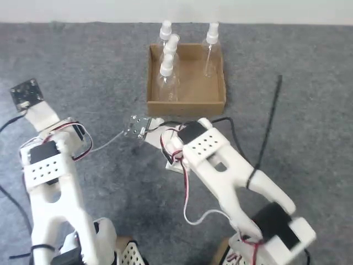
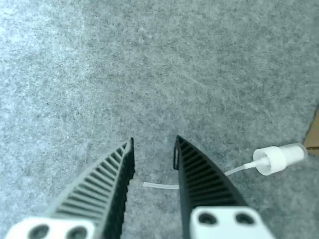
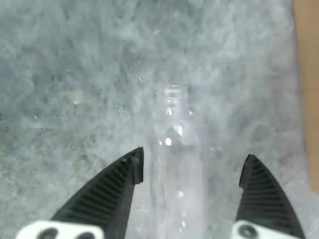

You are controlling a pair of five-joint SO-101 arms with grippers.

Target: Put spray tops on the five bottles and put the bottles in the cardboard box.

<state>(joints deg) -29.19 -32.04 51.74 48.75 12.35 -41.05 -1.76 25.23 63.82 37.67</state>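
Tricky one to pick out here: the uncapped bottle (image 3: pixel 174 124) is clear plastic on the grey felt worktop (image 1: pixel 83 61), its outline mostly glints, and its lower end runs off the edge of the right wrist view. It looks to be lying flat, open neck pointing away from the right claw (image 3: pixel 194 153). That claw is spread wide and straddles the bottle, with a gap to each finger, gripping nothing. A strip of the cardboard box (image 1: pixel 185 106) sits just off to one side. From above, the right arm (image 1: pixel 220 160) stretches toward the near wall of the box and covers that whole spot. Over to the left claw (image 2: pixel 154 141): released too, fingers parted. The loose spray top (image 2: pixel 276 158) lies on the felt beyond it, off to the side of one finger (image 2: pixel 199 184). Its thin dip tube runs back behind that finger and its end pokes out into the gap between the two. It touches neither finger that I can see. In the high view, the left arm (image 1: pixel 52 165) sits well apart from the box. Four topped bottles (image 1: pixel 166 77) stand upright at the box, three clearly inside. The rearmost is masked by the ones in front, so I can't tell if it's inside.
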